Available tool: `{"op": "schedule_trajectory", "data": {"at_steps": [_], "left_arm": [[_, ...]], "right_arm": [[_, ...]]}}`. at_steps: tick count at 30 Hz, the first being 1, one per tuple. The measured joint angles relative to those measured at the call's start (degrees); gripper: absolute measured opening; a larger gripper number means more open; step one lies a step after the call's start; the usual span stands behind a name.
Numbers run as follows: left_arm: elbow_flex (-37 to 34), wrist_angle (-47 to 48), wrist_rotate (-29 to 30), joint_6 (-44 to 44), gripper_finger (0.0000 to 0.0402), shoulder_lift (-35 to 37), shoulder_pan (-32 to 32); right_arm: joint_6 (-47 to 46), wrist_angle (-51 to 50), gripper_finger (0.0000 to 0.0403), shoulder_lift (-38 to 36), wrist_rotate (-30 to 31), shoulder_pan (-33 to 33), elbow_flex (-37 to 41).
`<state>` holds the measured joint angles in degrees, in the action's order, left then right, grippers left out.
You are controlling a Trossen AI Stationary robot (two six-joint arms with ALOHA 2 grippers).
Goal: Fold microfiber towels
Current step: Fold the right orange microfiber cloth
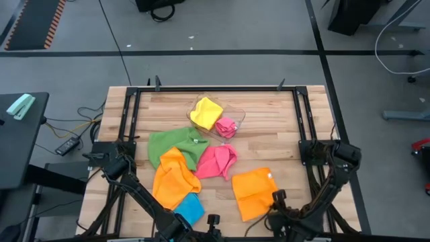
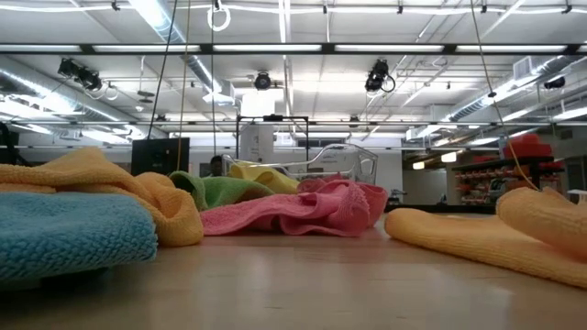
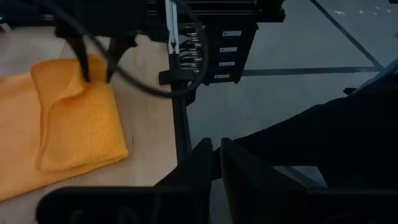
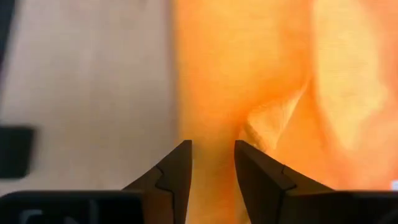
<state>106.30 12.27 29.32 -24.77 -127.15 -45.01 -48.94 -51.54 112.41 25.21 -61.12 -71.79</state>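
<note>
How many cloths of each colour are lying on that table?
Orange towels: 2
Pink towels: 2
Green towel: 1
Yellow towel: 1
Blue towel: 1
Total: 7

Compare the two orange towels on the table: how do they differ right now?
The right orange towel lies fairly flat with one edge folded over, alone on bare wood; the left orange towel is crumpled and bunched. The left one overlaps the green towel and the blue towel; the right one touches no other cloth. The right tool is at the right towel's edge; no tool is at the left one. Both share the same orange colour.
</note>
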Motion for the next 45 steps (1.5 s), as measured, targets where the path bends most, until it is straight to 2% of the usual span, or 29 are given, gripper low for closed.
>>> {"op": "schedule_trajectory", "data": {"at_steps": [9,11,16,18,21,29,38,45], "left_arm": [[0.0,0.0,0.0,0.0,0.0035,0.0,0.0],[0.0,0.0,0.0,0.0,0.0038,0.0,0.0],[0.0,0.0,0.0,0.0,0.0043,0.0,0.0],[0.0,0.0,0.0,0.0,0.0042,0.0,0.0],[0.0,0.0,0.0,0.0,0.0039,0.0,0.0],[0.0,0.0,0.0,0.0,0.0036,0.0,0.0],[0.0,0.0,0.0,0.0,0.0043,0.0,-0.2],[0.0,0.0,0.0,0.0,0.0041,0.0,-0.2]], "right_arm": [[-0.8,-8.3,0.0115,-0.3,-0.6,5.1,0.0],[-1.4,-8.2,0.0115,-0.4,-3.0,5.8,0.0],[-2.3,-8.1,0.0115,-1.7,-13.4,6.4,0.0],[-2.8,-8.2,0.0115,-3.0,-14.7,6.4,0.0],[-4.0,-8.5,0.0115,-5.1,-12.2,6.1,0.0],[-3.1,-7.3,0.0115,-8.7,1.5,5.7,0.0],[7.8,12.9,0.0116,-8.0,2.0,5.3,3.2],[5.2,9.3,0.0156,-8.0,1.8,5.3,4.9]]}}
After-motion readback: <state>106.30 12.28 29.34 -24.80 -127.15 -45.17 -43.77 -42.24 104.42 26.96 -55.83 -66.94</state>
